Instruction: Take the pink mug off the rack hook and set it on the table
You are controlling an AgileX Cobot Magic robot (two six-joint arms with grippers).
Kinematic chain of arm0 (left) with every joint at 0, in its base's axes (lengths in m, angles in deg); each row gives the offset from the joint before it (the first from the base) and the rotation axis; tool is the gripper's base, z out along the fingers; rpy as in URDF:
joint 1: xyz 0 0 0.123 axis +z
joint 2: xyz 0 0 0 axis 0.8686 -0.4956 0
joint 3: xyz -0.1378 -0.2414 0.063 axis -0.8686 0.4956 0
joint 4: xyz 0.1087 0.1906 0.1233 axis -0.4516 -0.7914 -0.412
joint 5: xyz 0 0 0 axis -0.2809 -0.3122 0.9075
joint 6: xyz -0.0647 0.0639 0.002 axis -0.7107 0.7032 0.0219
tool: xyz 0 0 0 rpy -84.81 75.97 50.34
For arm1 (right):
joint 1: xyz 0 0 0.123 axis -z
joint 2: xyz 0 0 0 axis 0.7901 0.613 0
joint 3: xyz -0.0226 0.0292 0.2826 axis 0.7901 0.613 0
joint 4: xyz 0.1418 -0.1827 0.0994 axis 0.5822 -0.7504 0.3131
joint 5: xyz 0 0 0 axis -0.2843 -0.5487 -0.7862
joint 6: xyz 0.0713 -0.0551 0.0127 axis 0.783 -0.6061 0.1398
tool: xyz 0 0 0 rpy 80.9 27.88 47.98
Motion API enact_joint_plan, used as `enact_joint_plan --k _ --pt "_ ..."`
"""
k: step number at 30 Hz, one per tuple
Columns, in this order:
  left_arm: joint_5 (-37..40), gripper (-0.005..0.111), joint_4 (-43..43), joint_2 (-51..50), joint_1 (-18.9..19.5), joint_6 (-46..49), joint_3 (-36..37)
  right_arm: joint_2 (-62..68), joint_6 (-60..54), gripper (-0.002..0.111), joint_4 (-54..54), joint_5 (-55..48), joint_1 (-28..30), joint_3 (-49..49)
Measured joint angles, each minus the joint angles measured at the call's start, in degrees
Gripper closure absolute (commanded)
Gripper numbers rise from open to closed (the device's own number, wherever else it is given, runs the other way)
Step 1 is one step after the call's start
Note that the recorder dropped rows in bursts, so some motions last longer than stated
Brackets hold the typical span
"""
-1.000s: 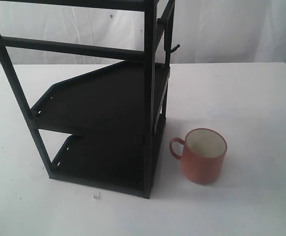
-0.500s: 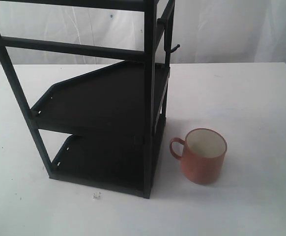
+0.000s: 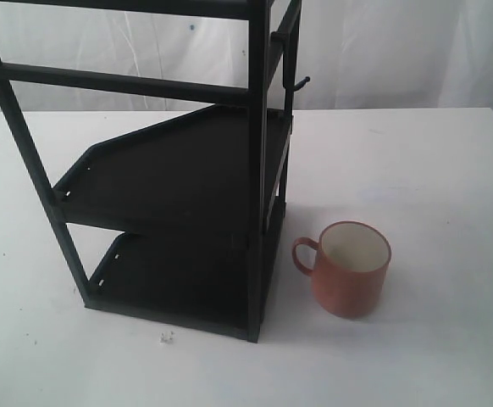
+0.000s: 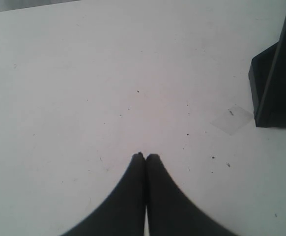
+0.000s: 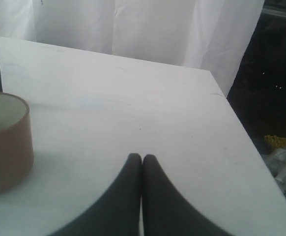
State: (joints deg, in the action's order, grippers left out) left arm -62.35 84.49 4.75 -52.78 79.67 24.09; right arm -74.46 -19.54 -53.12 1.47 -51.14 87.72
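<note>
The pink mug [image 3: 351,269] stands upright on the white table [image 3: 433,170], just right of the black rack, its handle turned toward the rack. The rack hook [image 3: 301,83] sticks out bare from the rack's upright post. Neither gripper shows in the exterior view. In the left wrist view my left gripper [image 4: 146,156] is shut with nothing in it, above bare table [image 4: 84,88]. In the right wrist view my right gripper [image 5: 142,157] is shut and empty too; the mug [image 5: 6,142] stands apart from it at the picture's edge.
The tall black shelf rack [image 3: 179,178] with two trays fills the left half of the exterior view; one of its corners [image 4: 275,88] shows in the left wrist view. A small clear scrap [image 3: 166,338] lies before the rack. The table's edge [image 5: 241,123] drops off beside my right gripper.
</note>
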Motion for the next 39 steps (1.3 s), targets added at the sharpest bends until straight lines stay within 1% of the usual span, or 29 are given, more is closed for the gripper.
enact_joint_plan --k 2,4,6,10,14,39 --pt "0.0 0.107 0.0 0.0 0.0 0.0 0.0 0.0 0.2 0.108 -5.4 2.8 0.0 0.2" --pt "0.0 0.107 0.0 0.0 0.0 0.0 0.0 0.0 0.4 0.108 -8.1 5.4 0.0 0.1" --pt "0.0 0.107 0.0 0.0 0.0 0.0 0.0 0.0 3.2 0.108 -9.5 6.2 0.0 0.1" --pt "0.0 0.107 0.0 0.0 0.0 0.0 0.0 0.0 15.6 0.108 -10.9 -1.1 0.0 0.2" --pt "0.0 0.107 0.0 0.0 0.0 0.0 0.0 0.0 20.3 0.108 -11.5 -3.3 0.0 0.2" --pt "0.0 0.107 0.0 0.0 0.0 0.0 0.0 0.0 21.5 0.108 -11.8 -3.4 0.0 0.2"
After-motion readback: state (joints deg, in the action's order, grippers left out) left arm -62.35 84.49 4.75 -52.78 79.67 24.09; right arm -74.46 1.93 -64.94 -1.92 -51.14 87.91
